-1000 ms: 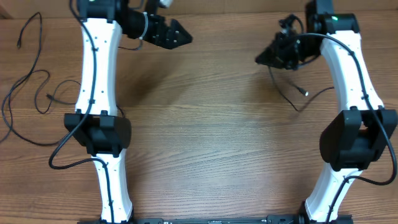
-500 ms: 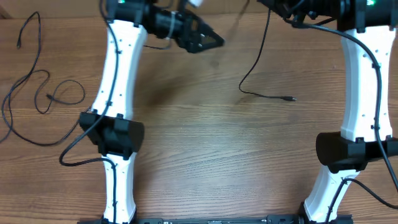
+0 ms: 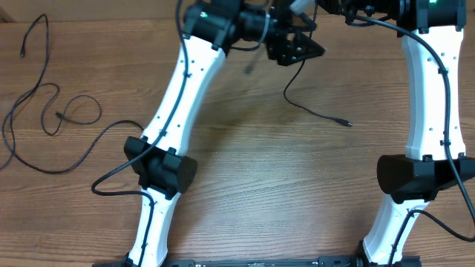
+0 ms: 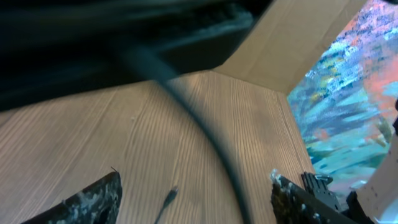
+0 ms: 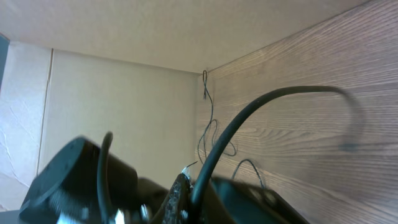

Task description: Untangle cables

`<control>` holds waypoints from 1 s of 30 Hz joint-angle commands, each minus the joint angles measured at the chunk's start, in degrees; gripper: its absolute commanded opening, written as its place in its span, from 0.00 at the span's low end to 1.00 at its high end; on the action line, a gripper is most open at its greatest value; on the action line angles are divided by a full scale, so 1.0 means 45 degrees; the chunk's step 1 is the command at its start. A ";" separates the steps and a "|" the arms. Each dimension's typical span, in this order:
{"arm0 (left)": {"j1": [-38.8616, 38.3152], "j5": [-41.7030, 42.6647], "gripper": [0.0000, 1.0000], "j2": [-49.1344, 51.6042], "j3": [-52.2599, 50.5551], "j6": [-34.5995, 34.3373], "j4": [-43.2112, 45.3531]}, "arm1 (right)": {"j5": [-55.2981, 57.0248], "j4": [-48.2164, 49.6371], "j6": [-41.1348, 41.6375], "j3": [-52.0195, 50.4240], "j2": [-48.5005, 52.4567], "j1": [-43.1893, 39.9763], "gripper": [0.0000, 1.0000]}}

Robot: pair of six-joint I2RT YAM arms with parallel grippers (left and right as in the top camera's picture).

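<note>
The lifted cable hangs from the top right. It drops to a bend near the middle of the bench, then trails along the wood to its plug, which lies flat. Compare the frame half a second back: the plug sits in about the same place, and the bend is drawn slightly higher.

Your right gripper is at the far top edge of the overhead view, mostly cropped. From its wrist camera, the cable arcs straight out of its jaws, so they read as closed on the lifted cable. That arm has risen well up, but barely moved in the last half second.

Your left gripper shows the main change. Half a second ago it was left of centre, well apart from the strand. It has now swung across to the right and sits just beside the upper hanging part. Its elbow has also shifted right.

In the left wrist view the jaws stand wide. The cable runs blurred through the gap between the two fingers, and you cannot tell whether it touches either one. A small plug end shows on the wood below.

The second cable lies in loose loops at the far left of the bench. It is well apart from both grippers and unchanged.
</note>
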 commanded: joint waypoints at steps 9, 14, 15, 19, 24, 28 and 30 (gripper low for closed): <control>0.0185 -0.0559 0.04 -0.0019 0.0092 -0.2030 0.0631 | 0.0981 -0.0015 0.0117 0.0029 -0.0087 -0.0680 0.05; 0.1083 -0.6960 0.04 -0.1676 0.0126 -0.3293 -0.0369 | 0.8014 -0.3211 -0.1773 0.0029 -0.0087 -0.0797 0.76; 0.1404 -0.7436 0.04 -0.2147 0.0126 -0.3308 -0.0364 | 0.8247 -0.3410 -0.1889 0.0029 -0.0087 -0.0797 0.78; 0.3342 -0.7533 0.04 -0.3837 0.0126 -0.4308 -0.0131 | 0.8952 -0.4172 -0.2210 0.0029 -0.0083 -0.0801 0.83; 0.7694 -0.7582 0.04 -0.5469 0.0126 -0.5217 0.0986 | 0.9000 -0.4838 -0.2550 0.0029 -0.0083 -0.0797 0.83; 0.9967 -0.7495 0.04 -0.5493 0.0121 -0.5712 -0.0053 | 0.9000 -0.4964 -0.2545 0.0029 -0.0083 -0.0797 0.82; 1.0370 -0.9437 0.04 -0.5207 0.0121 -0.5673 -0.1734 | 0.8898 -0.4979 -0.2535 0.0029 -0.0087 -0.0782 0.81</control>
